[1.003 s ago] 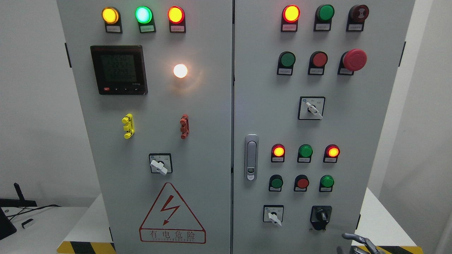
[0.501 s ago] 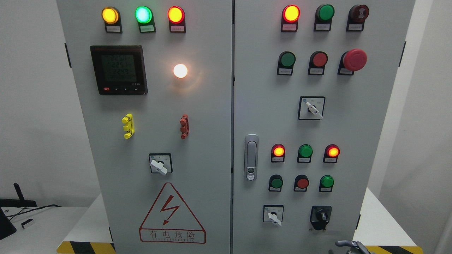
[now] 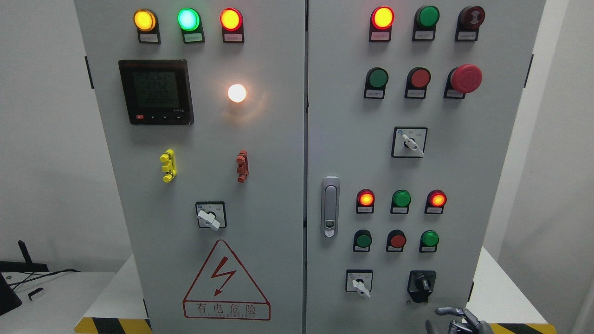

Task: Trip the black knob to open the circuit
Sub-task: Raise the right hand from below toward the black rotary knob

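Nearest to us, at the bottom edge of the head view right of centre, we noted the right hand (image 3: 457, 320) entering from below; only its grey fingertips (image 3: 446, 311) showed, loosely curled and holding nothing, so we logged it as relaxed and not closed on anything. Compared with half a second and one second before, the hand had shifted leftward and slightly upward along the bottom edge, from a spot near the lower right corner of the cabinet (image 3: 297, 153) to a spot just below the black knob (image 3: 422, 283). We judged this to be the approach step: the hand was near the knob but apart from it, with no contact visible. The left hand was not in view. The black knob sat in its black housing near the lower right corner of the cabinet's right door, to the right of a white-handled selector switch (image 3: 359, 283) on the same row, its pointer standing roughly upright, unchanged across the three pictures. Higher on that door, the small red lamp (image 3: 365, 199) and its red neighbour (image 3: 437, 199) were lit, as was the top red lamp (image 3: 383, 17); the emergency stop button (image 3: 465, 78) stood near the upper right. On the left door the meter (image 3: 156, 91) showed readings and the white lamp (image 3: 237, 93) glowed. With no lamp changed, we judged the circuit not yet tripped; the hand must rise further and close on the knob before turning it.
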Motion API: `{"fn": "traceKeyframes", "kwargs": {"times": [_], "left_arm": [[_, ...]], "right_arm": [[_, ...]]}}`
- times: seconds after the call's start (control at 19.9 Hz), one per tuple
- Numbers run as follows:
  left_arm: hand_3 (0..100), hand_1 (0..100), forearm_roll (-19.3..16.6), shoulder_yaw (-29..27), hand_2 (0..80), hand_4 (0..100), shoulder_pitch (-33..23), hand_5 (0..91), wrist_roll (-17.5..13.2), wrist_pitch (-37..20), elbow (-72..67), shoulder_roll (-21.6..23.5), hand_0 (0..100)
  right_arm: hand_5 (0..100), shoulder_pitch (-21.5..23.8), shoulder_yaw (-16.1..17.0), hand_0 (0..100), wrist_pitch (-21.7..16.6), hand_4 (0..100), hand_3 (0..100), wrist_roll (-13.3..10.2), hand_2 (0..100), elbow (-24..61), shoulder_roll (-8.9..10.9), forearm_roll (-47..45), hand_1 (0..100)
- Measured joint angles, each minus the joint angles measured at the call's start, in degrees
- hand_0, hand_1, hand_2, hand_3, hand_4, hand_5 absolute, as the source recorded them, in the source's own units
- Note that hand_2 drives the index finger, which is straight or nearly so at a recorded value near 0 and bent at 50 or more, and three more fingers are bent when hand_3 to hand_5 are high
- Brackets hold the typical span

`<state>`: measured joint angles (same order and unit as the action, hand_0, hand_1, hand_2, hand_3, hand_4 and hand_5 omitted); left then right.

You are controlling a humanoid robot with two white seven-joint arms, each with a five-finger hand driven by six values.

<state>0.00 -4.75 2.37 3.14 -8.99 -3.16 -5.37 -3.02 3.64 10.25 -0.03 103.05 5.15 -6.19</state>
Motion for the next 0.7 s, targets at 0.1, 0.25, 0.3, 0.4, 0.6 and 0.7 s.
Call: {"fn": "traceKeyframes", "kwargs": {"times": [0.1,0.25,0.3,0.4,0.6,0.7], "left_arm": [[0,39,0.0,0.0,0.0,0,0.0,0.0,0.0,0.0,0.0,0.0,12],[0,39,0.0,0.0,0.0,0,0.0,0.0,0.0,0.0,0.0,0.0,12],[0,39,0.0,0.0,0.0,0,0.0,0.0,0.0,0.0,0.0,0.0,12],[0,39,0.0,0.0,0.0,0,0.0,0.0,0.0,0.0,0.0,0.0,12],[0,39,0.0,0.0,0.0,0,0.0,0.0,0.0,0.0,0.0,0.0,12],[0,39,0.0,0.0,0.0,0,0.0,0.0,0.0,0.0,0.0,0.0,12]], "right_arm": [[96,-0.44,-0.08,22,-0.31,100,100,0.0,45,-0.5,0.0,1.07,75],[96,-1.1,-0.17,22,-0.49,100,100,-0.01,44,-1.24,0.0,2.33,75],[96,-1.31,-0.18,22,-0.5,100,100,-0.01,44,-1.48,0.01,2.67,75],[96,-1.67,-0.21,22,-0.58,100,100,-0.01,44,-1.99,0.01,3.12,75],[96,-2.53,-0.25,22,-1.42,100,100,-0.01,44,-3.26,0.05,4.44,75],[96,-3.21,-0.21,23,-1.75,100,100,-0.01,44,-4.1,0.09,4.95,75]]}}
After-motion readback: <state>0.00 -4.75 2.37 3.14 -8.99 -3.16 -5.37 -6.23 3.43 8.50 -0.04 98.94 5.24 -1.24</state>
